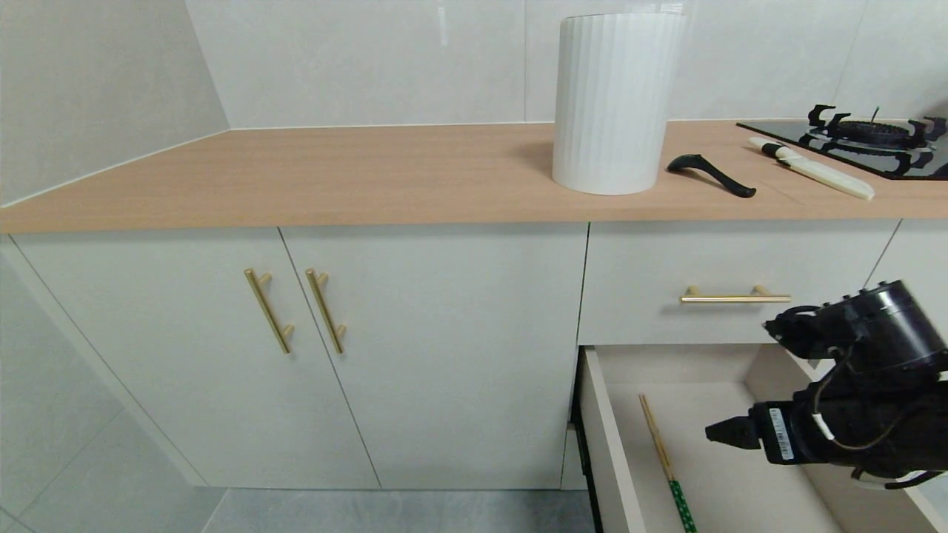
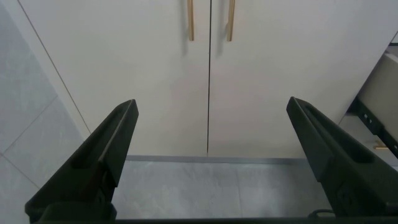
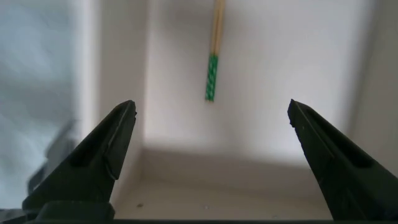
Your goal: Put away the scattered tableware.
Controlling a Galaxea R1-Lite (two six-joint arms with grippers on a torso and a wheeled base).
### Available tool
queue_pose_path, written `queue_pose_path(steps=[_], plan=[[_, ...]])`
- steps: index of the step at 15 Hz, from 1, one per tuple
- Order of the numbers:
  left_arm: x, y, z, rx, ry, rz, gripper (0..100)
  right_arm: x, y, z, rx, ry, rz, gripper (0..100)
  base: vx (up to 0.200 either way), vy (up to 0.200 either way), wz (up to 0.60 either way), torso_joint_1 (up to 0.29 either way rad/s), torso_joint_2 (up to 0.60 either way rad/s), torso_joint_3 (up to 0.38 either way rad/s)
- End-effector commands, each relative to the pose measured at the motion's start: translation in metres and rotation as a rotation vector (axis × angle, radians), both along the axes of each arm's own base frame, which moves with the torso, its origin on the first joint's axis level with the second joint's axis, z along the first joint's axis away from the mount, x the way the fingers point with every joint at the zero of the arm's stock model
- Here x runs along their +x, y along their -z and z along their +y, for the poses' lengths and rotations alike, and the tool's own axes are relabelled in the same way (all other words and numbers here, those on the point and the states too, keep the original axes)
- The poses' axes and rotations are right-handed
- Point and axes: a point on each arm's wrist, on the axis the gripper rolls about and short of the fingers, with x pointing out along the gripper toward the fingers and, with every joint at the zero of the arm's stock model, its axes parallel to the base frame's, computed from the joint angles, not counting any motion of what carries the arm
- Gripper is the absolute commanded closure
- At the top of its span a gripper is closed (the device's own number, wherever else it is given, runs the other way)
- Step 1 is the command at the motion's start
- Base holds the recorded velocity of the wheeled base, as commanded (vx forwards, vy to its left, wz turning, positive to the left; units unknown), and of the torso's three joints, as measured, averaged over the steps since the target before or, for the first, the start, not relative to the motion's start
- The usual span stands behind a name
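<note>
Right claw (image 3: 211, 109) gapes wide, empty, over the drawer (image 3: 273, 87) with chopsticks (image 3: 213, 65); left claw (image 2: 211, 106) equally agape.

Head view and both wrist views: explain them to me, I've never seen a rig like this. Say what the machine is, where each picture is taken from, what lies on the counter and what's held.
This is a two-armed robot on wheels. The wide picture comes from a camera on its head, looking down at a kitchen counter. On it are a white ribbed canister, a black utensil and a pale knife, beside a hob. Below, a drawer is pulled out with chopsticks inside. The other two pictures come from cameras on the wrists, looking out between each gripper's two fingers. The left gripper faces cabinet doors; the right gripper hangs over the drawer. Both are open and hold nothing.
</note>
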Motion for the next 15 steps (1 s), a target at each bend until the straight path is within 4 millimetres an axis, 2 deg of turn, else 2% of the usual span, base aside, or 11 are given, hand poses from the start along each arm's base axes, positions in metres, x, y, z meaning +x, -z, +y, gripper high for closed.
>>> queue_pose_path(steps=[1,3,4,7,11,15], plan=[[0.0,0.0,0.0,-0.001,-0.001,0.0,0,-0.033,-0.041,-0.014,0.051,-0.018,-0.181,0,0.0,0.0,0.0,0.0,0.0,0.0],[0.0,0.0,0.0,-0.001,-0.001,0.0,0,-0.039,-0.05,-0.016,0.055,-0.022,-0.215,0,0.0,0.0,0.0,0.0,0.0,0.0],[0.0,0.0,0.0,-0.001,-0.001,0.0,0,-0.048,-0.061,-0.02,0.057,-0.027,-0.249,0,0.0,0.0,0.0,0.0,0.0,0.0],[0.0,0.0,0.0,-0.001,-0.001,0.0,0,-0.065,-0.075,-0.027,0.054,-0.06,-0.324,0,0.0,0.0,0.0,0.0,0.0,0.0],[0.0,0.0,0.0,-0.001,-0.001,0.0,0,-0.074,-0.079,-0.031,0.043,-0.077,-0.355,0,0.0,0.0,0.0,0.029,-0.21,-0.293],[0.0,0.0,0.0,-0.001,-0.001,0.0,0,-0.076,-0.08,-0.032,0.041,-0.083,-0.365,0,0.0,0.0,0.0,0.079,-0.54,-0.344]])
